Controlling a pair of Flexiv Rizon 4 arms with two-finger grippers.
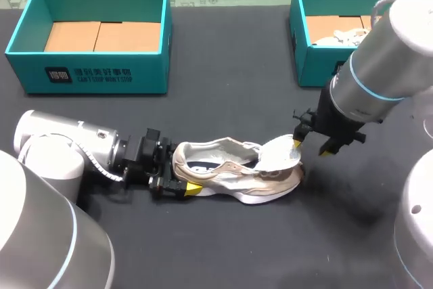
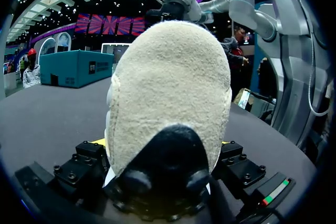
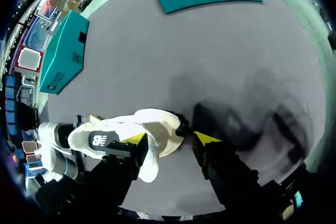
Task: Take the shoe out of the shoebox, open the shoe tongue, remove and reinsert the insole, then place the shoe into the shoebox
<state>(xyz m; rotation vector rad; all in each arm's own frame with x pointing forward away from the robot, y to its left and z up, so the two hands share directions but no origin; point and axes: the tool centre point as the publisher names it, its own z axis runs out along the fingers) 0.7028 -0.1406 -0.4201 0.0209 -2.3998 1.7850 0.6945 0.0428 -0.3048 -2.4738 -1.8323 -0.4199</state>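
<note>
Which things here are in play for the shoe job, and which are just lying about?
In play: shoe, insole, left gripper, right gripper, left shoebox (empty, likely the target).
Lying about: right shoebox, pale items inside it.

Table [image 1: 223, 248]: flat top, dark grey cloth cover. Items directly on it:
- Far L: teal shoebox [image 1: 88, 76], open-topped, cardboard floor visible.
- Far R: 2nd teal shoebox [image 1: 314, 65], open-topped.
- Centre, nearer front: beige/white shoe [image 1: 230, 174], heel to L, toe to R, well apart from both boxes.
</note>
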